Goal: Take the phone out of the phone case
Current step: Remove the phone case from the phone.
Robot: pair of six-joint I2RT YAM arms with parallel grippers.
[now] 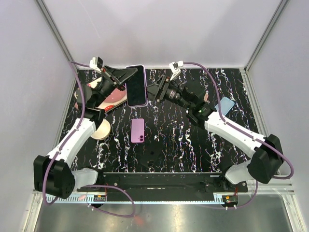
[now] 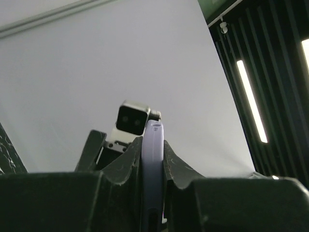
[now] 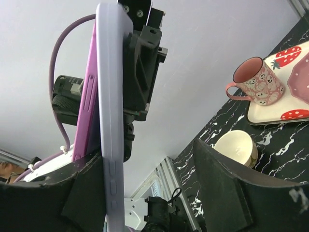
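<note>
The lavender phone case [image 2: 153,164] is pinched edge-on between the two fingers of the left gripper [image 2: 153,145], which are closed firmly against both of its faces, and it is held up off the marbled black table [image 1: 193,145]. From above, the phone [image 1: 136,87] is seen seated in the case, its dark screen turned upward and framed by the lavender rim. The right gripper [image 3: 145,154] is set at the case's right edge with its fingers spread wide. The case is seen against the inner face of one finger only, the other standing well clear, so nothing is gripped there. In the right wrist view a darker purple edge with a long slot is seen lying along one face of the case; whether it has lifted away from the case cannot be told. Nearer the arm bases, a purple handset [image 1: 138,130] is laid flat on the table, back up. To the left, a cream bowl [image 1: 101,129] is set just beside a strawberry-patterned tray [image 3: 275,113], on which a pink mug [image 3: 253,79] is stood upright. A pale blue flat item [image 1: 225,106] is partly hidden by the right arm.
</note>
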